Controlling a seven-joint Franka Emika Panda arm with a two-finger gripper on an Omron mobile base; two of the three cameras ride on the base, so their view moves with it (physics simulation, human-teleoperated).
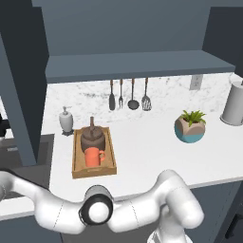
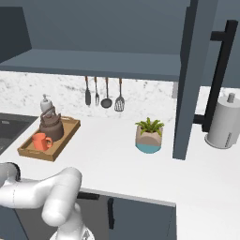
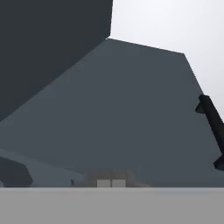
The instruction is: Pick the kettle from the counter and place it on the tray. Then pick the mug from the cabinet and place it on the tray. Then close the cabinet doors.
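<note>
The left cabinet door (image 1: pixel 21 80) stands open; it should swing stiffly on its hinges, best pushed on the flat panel near the bar handle (image 3: pixel 212 120). The gripper (image 3: pixel 111 183) is closed on nothing. Kettle (image 1: pixel 92 136) and mug (image 1: pixel 94 157) sit in the tray (image 1: pixel 77 163) (no writing readable anywhere).

Glossy white rounded arm (image 1: pixel 142 209) segments, dark ringed joint cap with white centre.

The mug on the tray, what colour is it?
Bright orange. The mug sits on the wooden tray in front of the kettle, clearest in the left base view.
</note>
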